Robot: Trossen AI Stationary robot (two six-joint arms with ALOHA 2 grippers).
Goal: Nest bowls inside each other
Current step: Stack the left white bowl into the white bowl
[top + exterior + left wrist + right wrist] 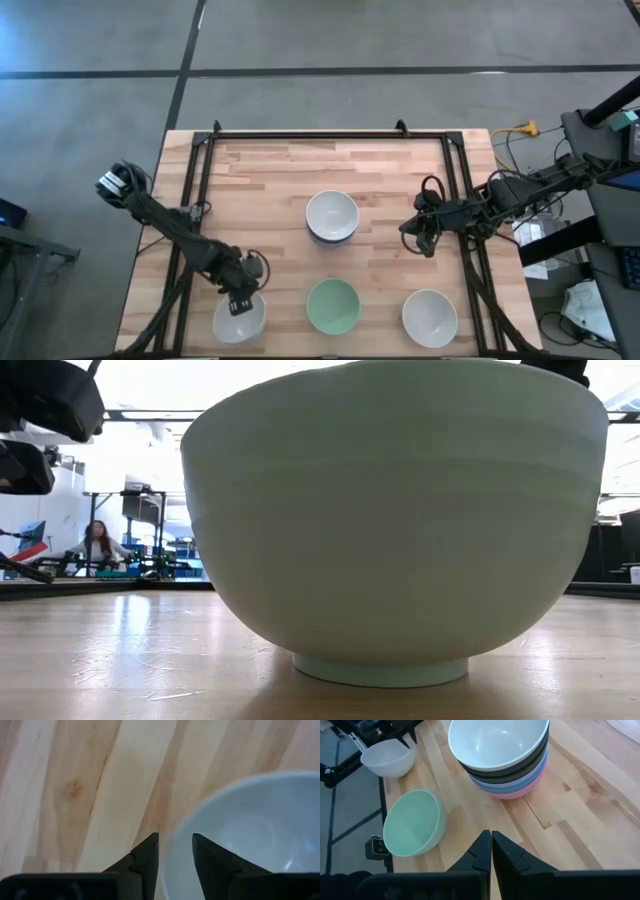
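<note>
A stack of nested bowls (332, 216) stands mid-table, white on top, with black, lavender, blue and pink below (507, 767). A mint green bowl (332, 305) sits upright near the table's near edge and fills the low view (395, 510). Two single white bowls flank it, one on the left (240, 320) and one on the right (430, 317). My left gripper (175, 845) is open over the left white bowl (250, 820). One finger stands outside its rim and one inside, with a gap on each side. My right gripper (491, 845) is shut, hovering right of the stack.
A black frame (330, 135) runs along the table's far, left and right sides. Bare wood lies between the stack and the far rail. Cables and gear (530, 215) sit off the right edge. A person (98, 542) is in the room behind.
</note>
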